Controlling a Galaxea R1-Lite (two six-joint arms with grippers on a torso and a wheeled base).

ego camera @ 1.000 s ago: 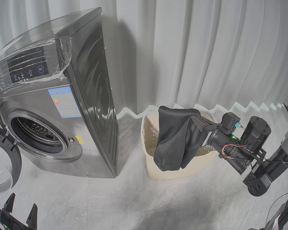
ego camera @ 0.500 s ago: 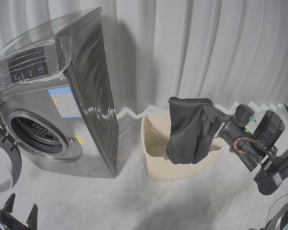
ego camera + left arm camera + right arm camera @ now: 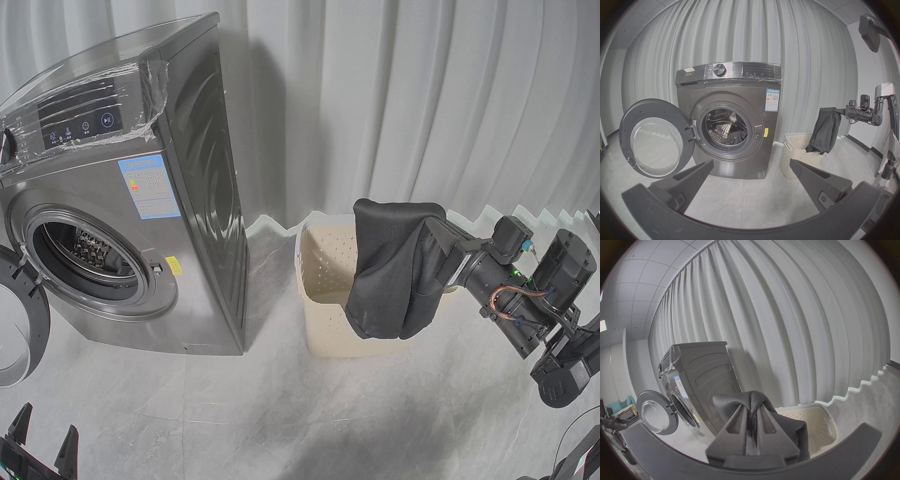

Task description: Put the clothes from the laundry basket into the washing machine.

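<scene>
Curtain [image 3: 406, 106]: hangs in white pleats across the far side.
Washing machine [image 3: 125, 206]: stands at the left on the pale floor [image 3: 250, 406]; dark grey, front-loading, with clear film taped over the control panel.
Door [image 3: 656, 137]: swung fully open, left of the drum opening.
Laundry basket [image 3: 325, 294]: sits near the machine on its right; cream, with perforated walls.
Black garment [image 3: 390, 275]: hangs limp over the basket's right half; matte, doubled over itself, bunched at the top, lower end about level with the rim.
Dark clothing [image 3: 735, 136]: lies crumpled at the bottom of the drum.
Right gripper [image 3: 752, 412]: clenched on the black garment's upper fold, above the basket's right side.
Left gripper [image 3: 750, 165]: spread wide, holding nothing, low at the near left, facing the machine.
</scene>
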